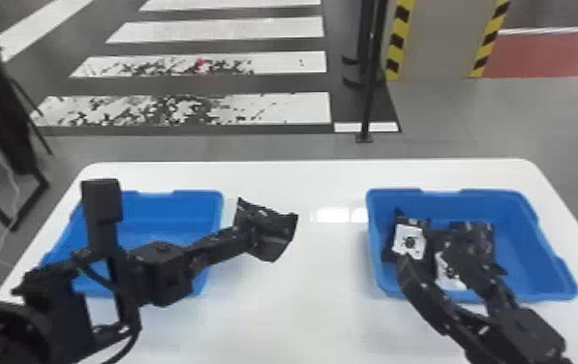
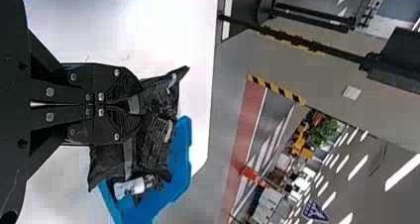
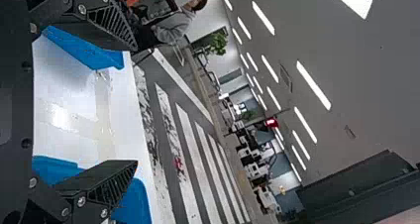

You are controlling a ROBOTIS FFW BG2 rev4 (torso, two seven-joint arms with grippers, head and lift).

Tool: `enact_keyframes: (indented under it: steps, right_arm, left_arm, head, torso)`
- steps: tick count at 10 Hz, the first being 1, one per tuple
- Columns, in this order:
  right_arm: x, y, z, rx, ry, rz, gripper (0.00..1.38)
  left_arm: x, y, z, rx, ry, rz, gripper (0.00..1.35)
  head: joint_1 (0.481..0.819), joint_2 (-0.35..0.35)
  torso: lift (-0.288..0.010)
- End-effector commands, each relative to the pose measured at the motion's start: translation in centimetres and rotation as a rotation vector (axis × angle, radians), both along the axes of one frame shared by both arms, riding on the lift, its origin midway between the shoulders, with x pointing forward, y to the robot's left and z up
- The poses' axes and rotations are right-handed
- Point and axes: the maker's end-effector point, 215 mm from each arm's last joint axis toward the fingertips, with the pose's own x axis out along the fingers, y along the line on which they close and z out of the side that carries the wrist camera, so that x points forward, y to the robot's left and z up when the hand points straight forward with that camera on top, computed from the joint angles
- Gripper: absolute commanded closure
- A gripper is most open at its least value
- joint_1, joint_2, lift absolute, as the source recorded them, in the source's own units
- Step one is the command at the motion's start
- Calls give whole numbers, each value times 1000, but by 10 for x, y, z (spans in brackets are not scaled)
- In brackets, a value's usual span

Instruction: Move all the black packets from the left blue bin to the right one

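Between the bins, above the white table, my left gripper (image 1: 245, 233) is shut on a black packet (image 1: 269, 227). In the left wrist view the left gripper (image 2: 130, 105) pinches the crumpled black packet (image 2: 161, 97) at its fingertips. My right gripper (image 1: 428, 259) is over the right blue bin (image 1: 551, 261), fingers spread, in front of several black packets (image 1: 483, 239), some with white labels. The right gripper (image 3: 131, 107) shows a wide gap in the right wrist view. The left blue bin (image 1: 171, 201) is partly hidden by the left arm.
The bins stand apart on a white table (image 1: 302, 310). A black pole (image 1: 372, 87) rises from the floor beyond the table's far edge, and a dark chair frame (image 1: 11, 193) is off to the left.
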Motion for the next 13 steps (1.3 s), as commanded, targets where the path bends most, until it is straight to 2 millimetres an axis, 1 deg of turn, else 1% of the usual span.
enact_keyframes:
  steps: [1,2,3,5,7,8,9,10,11,12,13]
  right_arm:
    - [5,18,5,14,11,64,225]
    - [3,42,10,53,21,131,223]
    - [1,59,13,77,24,180,223]
    - [5,78,21,108,13,234,225]
    - [5,88,27,132,6,258,245]
    - [5,93,28,143,8,270,372]
    - [5,97,24,167,23,278,685]
    - [6,97,23,170,26,277,906]
    - [6,96,19,177,36,275,1182]
    - [6,96,16,185,44,275,1274]
    - [6,96,16,183,43,276,1276]
  left_arm:
    - [-6,-30,5,-33,4,-65,1205]
    - [-11,-46,6,-46,10,-102,1205]
    - [-14,-60,10,-58,9,-135,1205]
    - [-22,-84,13,-85,21,-192,1205]
    - [-31,-101,9,-108,44,-235,1205]
    - [-33,-106,10,-116,47,-247,1207]
    - [-36,-113,12,-127,47,-263,1207]
    - [-35,-113,14,-127,42,-262,1205]
    - [-36,-112,13,-129,44,-261,1205]
    - [-35,-111,14,-132,41,-259,1207]
    - [-34,-112,17,-143,36,-259,1205]
  head:
    - [695,48]
    - [695,41]
    - [695,37]
    - [695,47]
    - [695,41]
    - [695,34]
    - [695,29]
    - [695,28]
    - [695,26]
    - [695,25]
    - [695,26]
  torso:
    - [-138]
    - [-138]
    - [-138]
    - [-138]
    - [-138]
    - [-138]
    - [-138]
    - [-138]
    - [-138]
    - [-138]
    - [-138]
